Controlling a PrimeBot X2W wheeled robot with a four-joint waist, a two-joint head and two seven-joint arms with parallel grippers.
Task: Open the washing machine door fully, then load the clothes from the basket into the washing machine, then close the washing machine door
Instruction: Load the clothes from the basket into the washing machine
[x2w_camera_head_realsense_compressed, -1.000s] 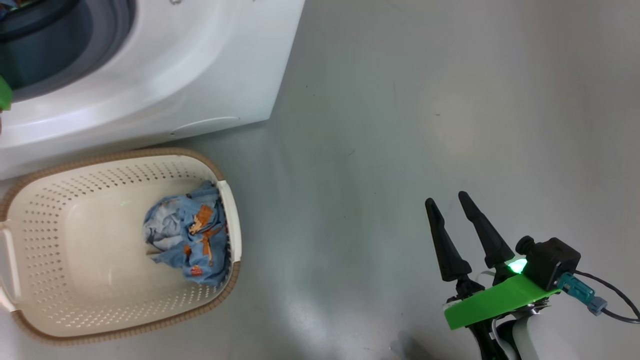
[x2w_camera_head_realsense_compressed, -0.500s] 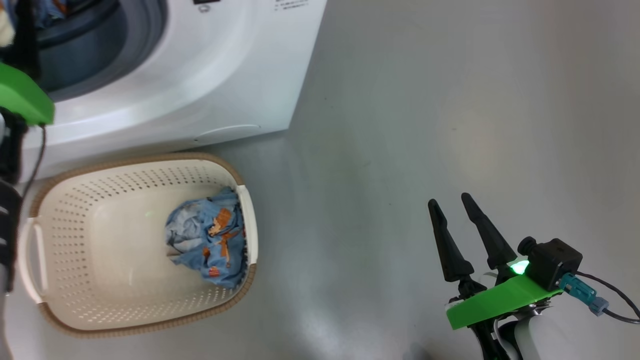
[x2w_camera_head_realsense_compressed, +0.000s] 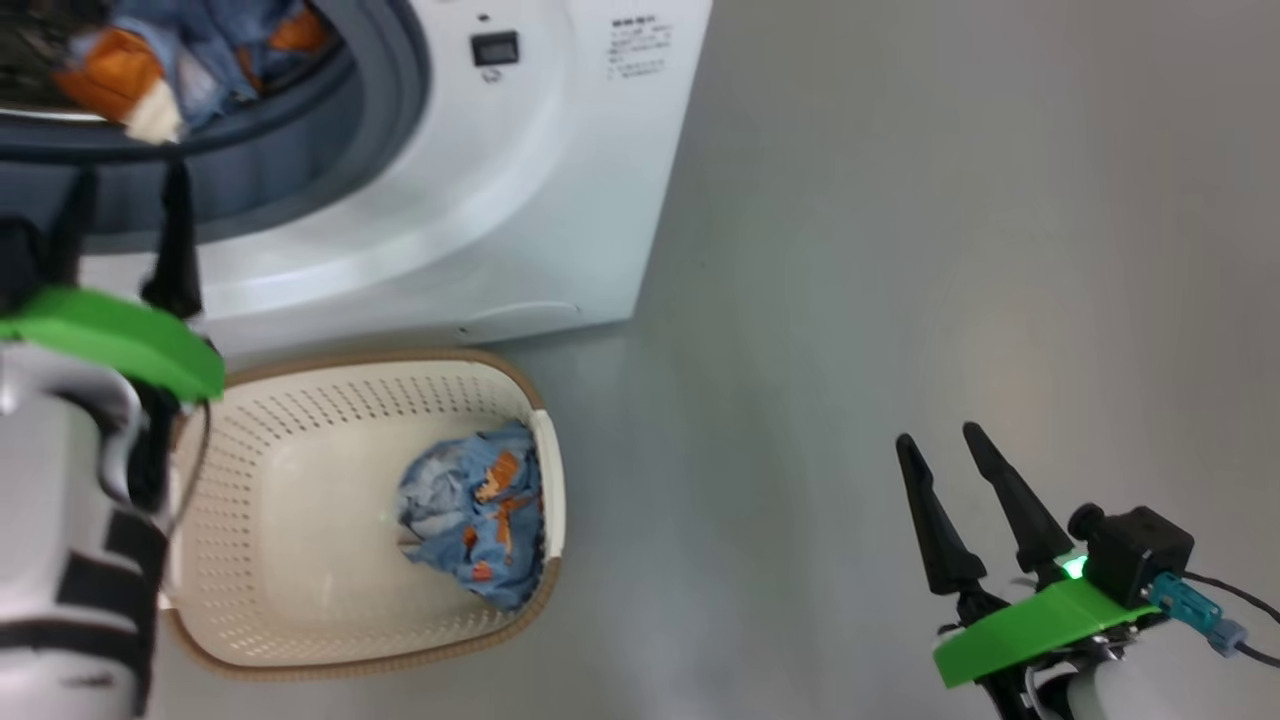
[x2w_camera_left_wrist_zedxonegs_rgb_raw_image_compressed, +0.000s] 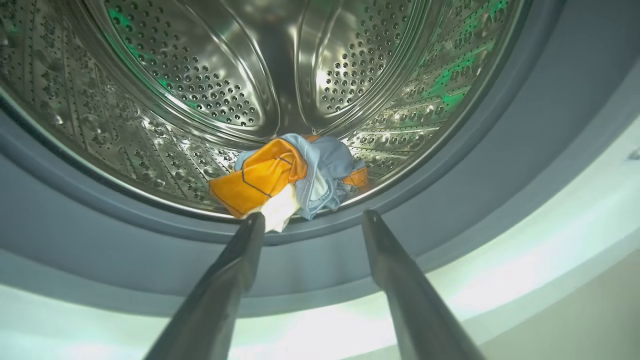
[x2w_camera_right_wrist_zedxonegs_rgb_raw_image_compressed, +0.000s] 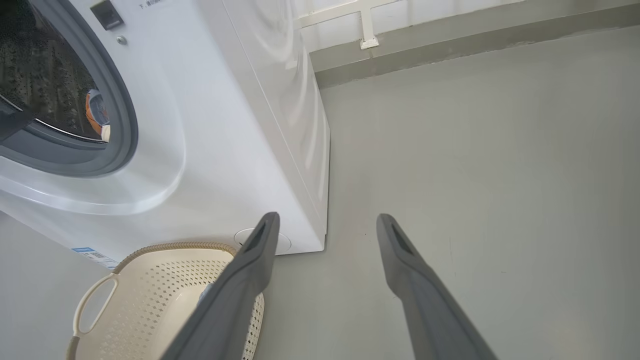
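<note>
We count two garments. One garment (x2w_camera_left_wrist_zedxonegs_rgb_raw_image_compressed: 295, 175) lies at the drum (x2w_camera_left_wrist_zedxonegs_rgb_raw_image_compressed: 200, 75) lip of the single washing machine (x2w_camera_head_realsense_compressed: 520, 200), and the second garment (x2w_camera_head_realsense_compressed: 475, 525) lies at the right end of the one basket (x2w_camera_head_realsense_compressed: 290, 520), on glossy grey floor (x2w_camera_head_realsense_compressed: 900, 200). The left gripper (x2w_camera_left_wrist_zedxonegs_rgb_raw_image_compressed: 312, 216) and right gripper (x2w_camera_head_realsense_compressed: 937, 434) stand spread and empty. Our head view has shifted since a second ago; the second garment lies as before.

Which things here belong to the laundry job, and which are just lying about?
Job: washing machine, basket, garment in the drum, garment in the basket.
Just there: grey floor, baseboard along the wall.
</note>
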